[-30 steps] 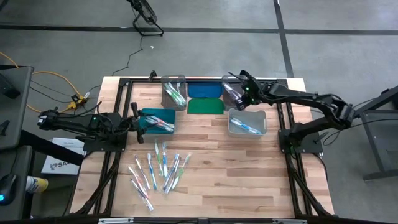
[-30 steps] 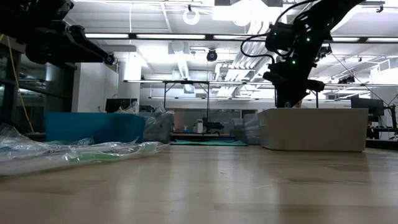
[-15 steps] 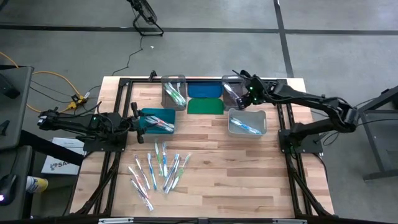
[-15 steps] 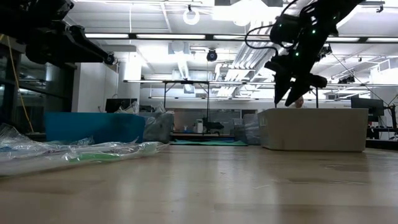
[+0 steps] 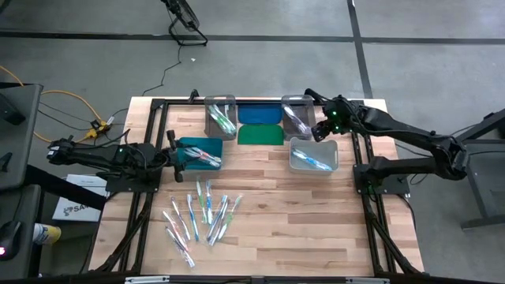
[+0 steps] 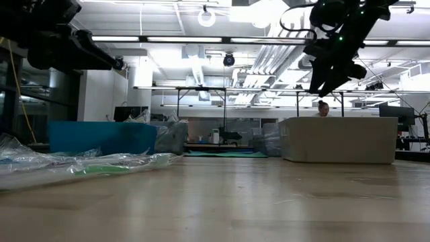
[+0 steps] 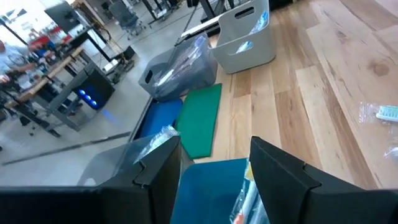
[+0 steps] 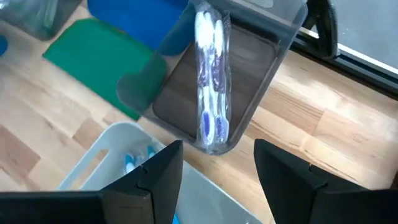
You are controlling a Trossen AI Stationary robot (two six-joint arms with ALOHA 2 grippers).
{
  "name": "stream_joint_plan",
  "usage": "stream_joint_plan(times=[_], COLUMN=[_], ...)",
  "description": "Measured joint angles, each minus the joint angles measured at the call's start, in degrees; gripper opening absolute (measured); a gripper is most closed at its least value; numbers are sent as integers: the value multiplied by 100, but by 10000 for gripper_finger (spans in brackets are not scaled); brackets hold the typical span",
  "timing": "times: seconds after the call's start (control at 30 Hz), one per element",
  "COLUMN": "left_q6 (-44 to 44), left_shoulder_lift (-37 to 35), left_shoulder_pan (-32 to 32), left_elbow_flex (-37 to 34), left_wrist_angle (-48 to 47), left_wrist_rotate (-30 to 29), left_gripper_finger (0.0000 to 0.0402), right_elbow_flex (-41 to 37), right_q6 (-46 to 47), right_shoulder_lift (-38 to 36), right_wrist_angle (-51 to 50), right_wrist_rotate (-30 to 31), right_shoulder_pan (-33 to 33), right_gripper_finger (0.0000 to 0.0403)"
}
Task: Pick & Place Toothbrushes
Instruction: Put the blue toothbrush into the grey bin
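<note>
From above, the right hand [image 5: 322,131] is seen spread and empty above the clear bin [image 5: 297,116], where packaged toothbrushes [image 5: 293,118] lie, apparently just released. In the right wrist view, the pack [image 8: 210,81] rests inside. The left hand [image 5: 172,155] waits spread by the teal bin [image 5: 200,153]; loose toothbrushes [image 5: 201,217] remain on the counter [image 5: 268,229].

The table [image 5: 268,205] is pale wood planks with visible grain, matt, framed by dark metal rails [image 5: 154,142]. Beside the green lid [image 5: 260,135], flat matt plastic like the blue lid [image 5: 260,114] behind it, stand clear glossy plastic bins [image 8: 236,68] and an opaque grey-white matt bin [image 5: 313,154]. The toothbrushes [image 5: 201,217] lie in shiny, crinkled clear wrappers
</note>
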Motion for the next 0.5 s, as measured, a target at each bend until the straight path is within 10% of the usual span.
stream_joint_plan(times=[0.27,0.5], left_q6=[-428,-592], left_shoulder_lift=[741,1281], left_shoulder_pan=[-2,-4], left_elbow_flex=[9,13], left_wrist_angle=[-94,-112], left_wrist_rotate=[518,2303], left_gripper_finger=[184,184], right_elbow_flex=[0,0], right_q6=[-213,-215], right_shoulder_lift=[-12,-206], right_wrist_angle=[-311,-741], right_wrist_rotate=[13,15], right_shoulder_pan=[470,1023], right_gripper_finger=[191,191])
